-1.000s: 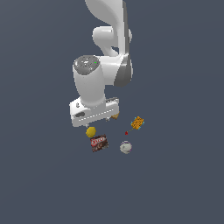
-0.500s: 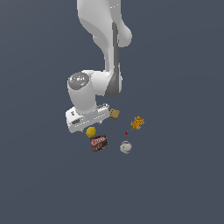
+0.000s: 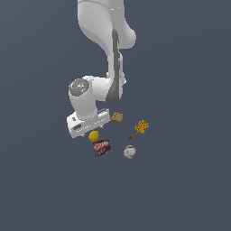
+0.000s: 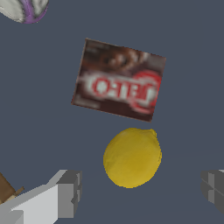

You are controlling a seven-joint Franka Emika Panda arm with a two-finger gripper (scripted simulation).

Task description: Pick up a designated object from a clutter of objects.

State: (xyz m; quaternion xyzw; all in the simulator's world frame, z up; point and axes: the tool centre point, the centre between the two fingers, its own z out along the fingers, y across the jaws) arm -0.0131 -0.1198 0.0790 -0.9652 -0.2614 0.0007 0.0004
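Observation:
The yellow lemon-like fruit (image 3: 94, 136) lies on the grey floor, just below my hand in the exterior view. In the wrist view the fruit (image 4: 132, 157) sits between my two grey fingertips (image 4: 69, 193), which stand wide apart on either side without touching it. My gripper (image 4: 142, 190) is open and empty; in the exterior view the small fingertips show just past the lower edge of the white hand (image 3: 88, 122). The dark brown red-labelled box (image 3: 102, 147) lies right beside the fruit (image 4: 119, 80).
The tan square cracker (image 3: 117, 117) lies toward the exterior view's right of the hand. The orange patterned piece (image 3: 141, 127) is farther right. The whitish-grey ball (image 3: 130, 151) lies right of the box and shows at the wrist view's edge (image 4: 24, 9).
The arm has lowered and shifted toward the exterior view's left, bringing the hand down over the yellow fruit. The objects have not moved.

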